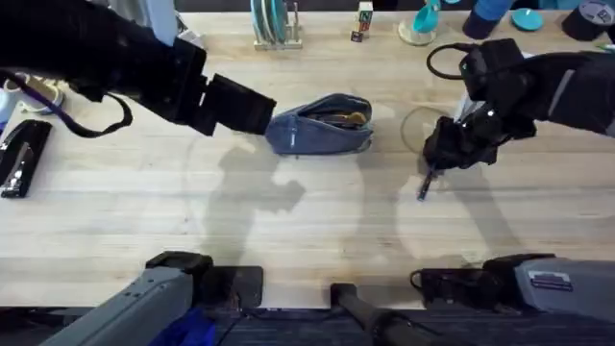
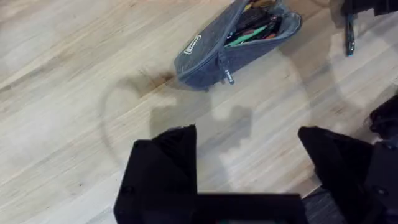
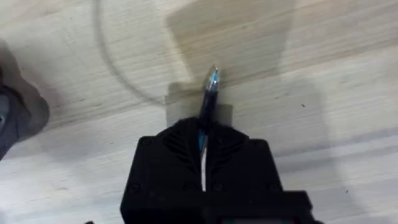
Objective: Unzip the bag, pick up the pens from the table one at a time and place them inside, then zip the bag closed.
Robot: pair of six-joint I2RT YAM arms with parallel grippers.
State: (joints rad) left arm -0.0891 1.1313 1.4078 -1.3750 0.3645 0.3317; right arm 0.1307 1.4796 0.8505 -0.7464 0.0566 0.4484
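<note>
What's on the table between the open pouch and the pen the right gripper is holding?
Nothing: in the overhead view, bare table lies between the pouch and the pen.

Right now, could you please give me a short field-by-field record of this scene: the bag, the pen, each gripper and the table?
bag: lying on the table, zipper open, pens visible inside
pen: clamped between the right gripper's fingers, lying nearly flat along the wood, to the right of the bag
right gripper: shut on the pen
left gripper: open, holding nothing, near the bag's left end
table: light wood
</note>
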